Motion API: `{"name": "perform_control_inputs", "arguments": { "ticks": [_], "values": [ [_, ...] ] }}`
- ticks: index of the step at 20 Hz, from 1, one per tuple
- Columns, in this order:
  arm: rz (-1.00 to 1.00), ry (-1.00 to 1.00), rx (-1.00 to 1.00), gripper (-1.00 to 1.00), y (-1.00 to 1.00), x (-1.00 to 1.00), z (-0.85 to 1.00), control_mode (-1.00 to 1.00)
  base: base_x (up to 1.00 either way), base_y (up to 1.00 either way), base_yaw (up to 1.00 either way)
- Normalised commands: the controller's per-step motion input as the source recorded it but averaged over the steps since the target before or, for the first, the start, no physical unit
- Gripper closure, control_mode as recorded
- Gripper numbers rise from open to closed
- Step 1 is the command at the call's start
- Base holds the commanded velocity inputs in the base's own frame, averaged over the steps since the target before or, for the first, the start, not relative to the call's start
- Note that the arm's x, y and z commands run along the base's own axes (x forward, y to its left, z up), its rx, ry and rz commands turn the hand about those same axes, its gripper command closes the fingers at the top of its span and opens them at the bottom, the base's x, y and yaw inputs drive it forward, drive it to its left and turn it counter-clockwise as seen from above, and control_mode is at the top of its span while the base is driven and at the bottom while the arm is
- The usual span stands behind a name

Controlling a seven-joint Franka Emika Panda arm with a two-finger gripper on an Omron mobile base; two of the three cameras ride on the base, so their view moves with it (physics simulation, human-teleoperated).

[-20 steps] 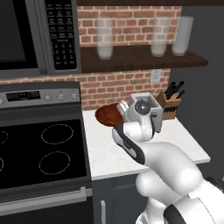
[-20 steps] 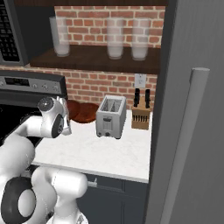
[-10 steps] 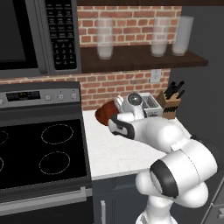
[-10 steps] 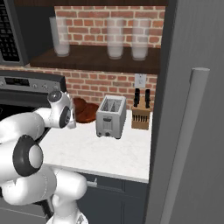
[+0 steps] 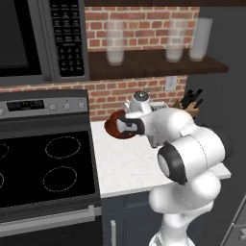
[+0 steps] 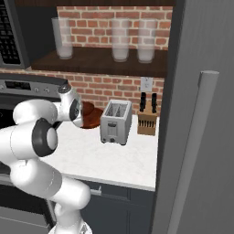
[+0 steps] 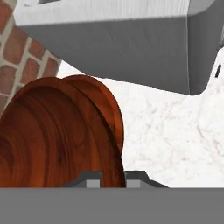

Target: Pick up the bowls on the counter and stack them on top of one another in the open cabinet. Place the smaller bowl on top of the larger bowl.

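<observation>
The end effector (image 7: 113, 179) sat at the bottom of the hand view with its 2 dark fingertips (image 7: 89, 180) drawn close together on either side of the rim of a reddish-brown bowl (image 7: 57, 135), so it was clamped on that rim. Which of the 2 bowls this was, the larger or the smaller, could not be told. A 2nd reddish-brown bowl (image 7: 103, 103) lay just behind the first, its rim showing as a curved edge past the nearer one; they overlapped in the hand view, but whether they touched was unclear.

Both bowls were at the back left of the white speckled surface (image 5: 129, 168), near the brick wall (image 5: 110, 96) and beside the black stove top (image 5: 48, 163). In the left base view the white arm's wrist (image 5: 139, 126) covered part of them, and in the right base view a brown patch of bowl (image 6: 91, 116) showed past the wrist.

Just beyond the bowls stood the silver toaster (image 6: 116, 122), its grey side looming at the top of the hand view. Farther along the surface stood a knife block (image 6: 147, 122).

Above, the dark brown open cabinet shelf (image 6: 105, 61) carried 3 clear glasses (image 6: 120, 41) against its brick back.
</observation>
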Motion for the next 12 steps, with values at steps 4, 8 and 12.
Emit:
{"name": "perform_control_inputs", "arguments": {
  "ticks": [4, 8, 12],
  "values": [
    [0.00, 0.03, -0.03, 1.00, 0.00, 0.30, -0.30, -1.00, 0.00, 0.00, 0.00],
    [0.00, 0.00, 0.00, 1.00, 0.00, 0.42, -0.13, -1.00, 0.00, 0.00, 0.00],
    [0.00, 0.00, 0.00, 1.00, 0.00, 0.51, -0.08, -1.00, 0.00, 0.00, 0.00]
  ]
}}
